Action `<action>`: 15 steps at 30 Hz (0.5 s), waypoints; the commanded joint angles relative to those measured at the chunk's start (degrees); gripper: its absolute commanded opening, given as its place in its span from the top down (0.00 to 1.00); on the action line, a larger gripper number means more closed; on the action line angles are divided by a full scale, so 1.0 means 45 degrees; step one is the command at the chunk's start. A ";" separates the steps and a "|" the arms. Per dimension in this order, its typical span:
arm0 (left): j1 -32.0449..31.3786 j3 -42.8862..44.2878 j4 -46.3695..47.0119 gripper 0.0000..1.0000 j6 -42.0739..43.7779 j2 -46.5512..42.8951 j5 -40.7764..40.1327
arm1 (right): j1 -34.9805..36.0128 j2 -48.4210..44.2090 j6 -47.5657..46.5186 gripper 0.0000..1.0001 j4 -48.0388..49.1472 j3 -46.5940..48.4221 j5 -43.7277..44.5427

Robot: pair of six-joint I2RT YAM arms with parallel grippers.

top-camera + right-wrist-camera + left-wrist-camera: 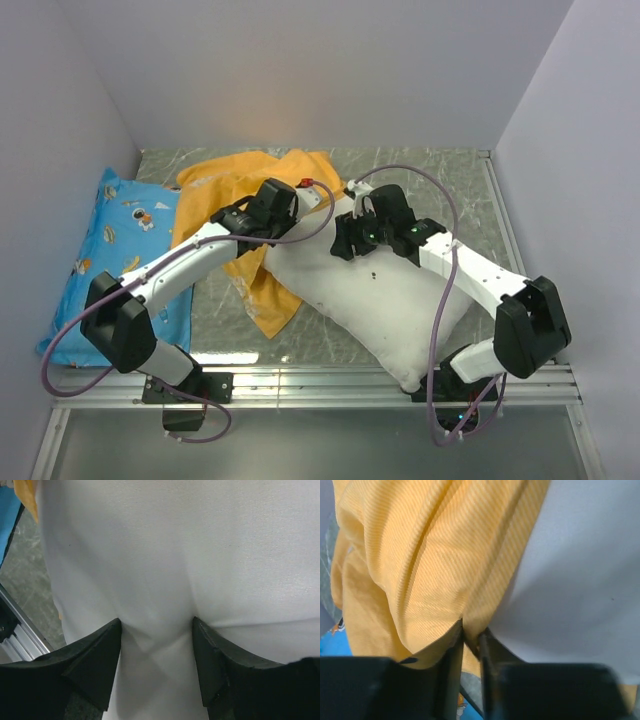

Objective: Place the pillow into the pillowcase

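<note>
The orange pillowcase [235, 185] lies crumpled at the back centre, with a flap trailing forward beside the pillow. The white pillow [385, 295] lies diagonally on the right, and its far end touches the pillowcase. My left gripper [318, 196] is shut on a fold of the pillowcase edge [471, 632], right against the pillow [580, 570]. My right gripper [342, 240] is open. Its two fingers [107, 645] press down into the pillow [165, 555] near its far end, with white fabric dimpled between them.
A blue cartoon-print pillow [115, 245] lies along the left wall. A metal rail [320, 385] runs along the near edge by the arm bases. White walls close in the back and sides. Grey marble tabletop [450, 185] shows behind the pillow.
</note>
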 commanded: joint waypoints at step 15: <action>-0.3471 0.0669 -0.0150 1.00 -0.2252 0.0770 1.1827 | -0.0614 0.2456 0.2738 0.52 0.1281 0.1069 -0.1555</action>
